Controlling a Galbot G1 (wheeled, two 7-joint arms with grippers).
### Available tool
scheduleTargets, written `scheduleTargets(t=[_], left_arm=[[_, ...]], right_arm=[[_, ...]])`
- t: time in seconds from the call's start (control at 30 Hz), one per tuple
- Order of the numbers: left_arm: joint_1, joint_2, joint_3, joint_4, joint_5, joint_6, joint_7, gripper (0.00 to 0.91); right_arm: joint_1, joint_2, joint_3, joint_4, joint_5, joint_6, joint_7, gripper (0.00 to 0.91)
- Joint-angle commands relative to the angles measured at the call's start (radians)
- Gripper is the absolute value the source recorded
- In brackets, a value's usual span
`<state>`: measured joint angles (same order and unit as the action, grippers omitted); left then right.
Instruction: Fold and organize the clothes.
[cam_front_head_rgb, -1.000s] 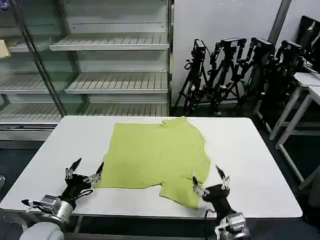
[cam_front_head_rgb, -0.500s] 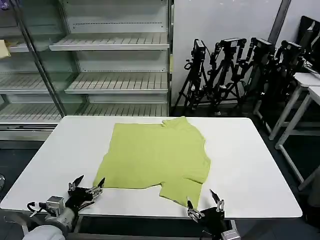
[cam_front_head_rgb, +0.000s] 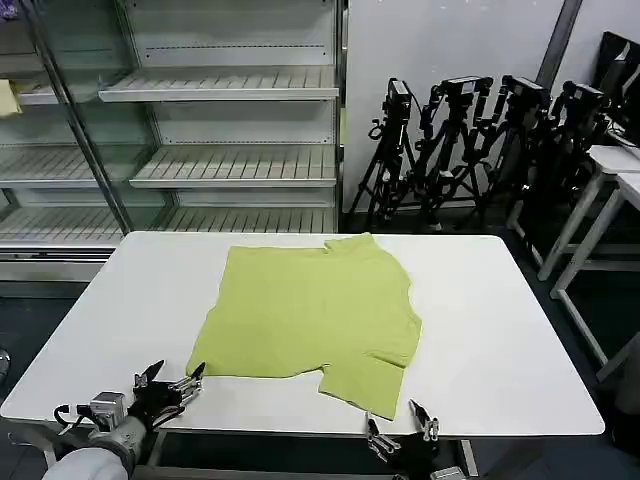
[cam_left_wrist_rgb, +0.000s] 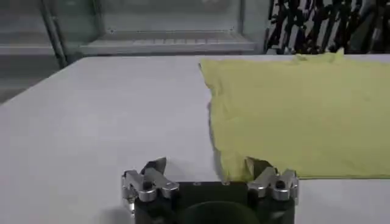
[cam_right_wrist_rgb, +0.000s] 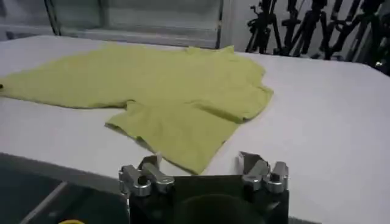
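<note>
The lime T-shirt (cam_front_head_rgb: 315, 318) lies partly folded at the centre of the white tabletop (cam_front_head_rgb: 500, 330), one sleeve flap reaching toward the lower edge. Both pincers sit low at the bottom of the frame, spread and holding nothing: the left pincer (cam_front_head_rgb: 168, 382) just off the shirt's lower-left corner, the right pincer (cam_front_head_rgb: 398, 428) below the flap. This looks like a pause between folds; the next move likely calls for reaching in and pinching an edge.

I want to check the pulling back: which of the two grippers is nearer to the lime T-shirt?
The left gripper, open, just off the soft lime T-shirt's near-left corner on the white table. The right gripper sits past the table's front edge.
</note>
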<state>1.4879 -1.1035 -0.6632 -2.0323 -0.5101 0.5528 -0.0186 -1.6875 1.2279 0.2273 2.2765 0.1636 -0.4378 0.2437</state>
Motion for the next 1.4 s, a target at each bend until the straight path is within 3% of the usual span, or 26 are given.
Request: scheduleTargets(t=[0.03,0.77,1.07,1.4], left_arm=[[0.003,-0.002,0.001,0.016,-0.021,0.023,0.007,0.02],[-0.012,-0.014,0.005,-0.012,-0.024,-0.004,0.03,0.02],[-0.142,0.017,-0.007,0.007,-0.118,-0.012,0.052,0.02],[-0.322,0.037,0.085,0.111,-0.142,-0.012,0.048,0.02]], right_arm=[[-0.002,0.001,-0.006,-0.001,0.009,-0.011,0.003,0.0],[0.064,-0.016,-0.005,0.056,0.006,-0.023,-0.009,0.0],[0.299,-0.034,0.062,0.023,0.125,-0.14,-0.018,0.0],[0.509,-0.027,0.037,-0.15,0.169,-0.141,-0.035,0.0]])
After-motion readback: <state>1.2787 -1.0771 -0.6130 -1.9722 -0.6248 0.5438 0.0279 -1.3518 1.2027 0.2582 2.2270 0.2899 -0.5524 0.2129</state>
